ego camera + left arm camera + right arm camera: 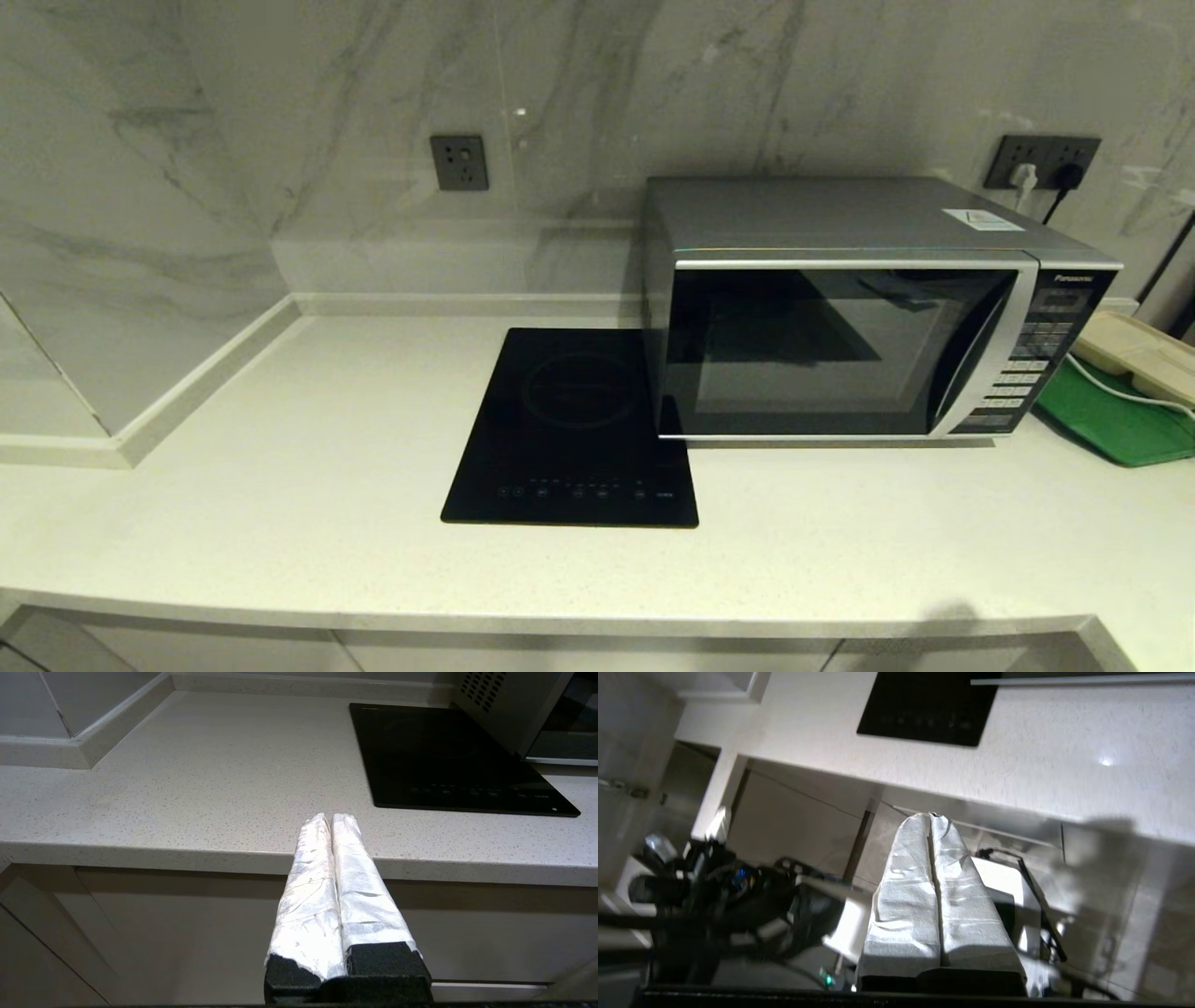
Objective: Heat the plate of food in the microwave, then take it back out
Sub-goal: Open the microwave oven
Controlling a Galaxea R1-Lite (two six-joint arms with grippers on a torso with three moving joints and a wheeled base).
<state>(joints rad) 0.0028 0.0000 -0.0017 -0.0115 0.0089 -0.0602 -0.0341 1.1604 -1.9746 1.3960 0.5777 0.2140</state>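
Microwave [840, 317]: large silver Panasonic box, set upright on the white counter toward the right, back near the wall. Dark glass door is shut; curved silver handle strip and keypad panel are seen on its right side. Its left front corner overlaps the black hob's edge. Plate of food is not seen in any view.

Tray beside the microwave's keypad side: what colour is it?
Green. The tray shows best in the head view, lying flat on the counter beside the microwave.
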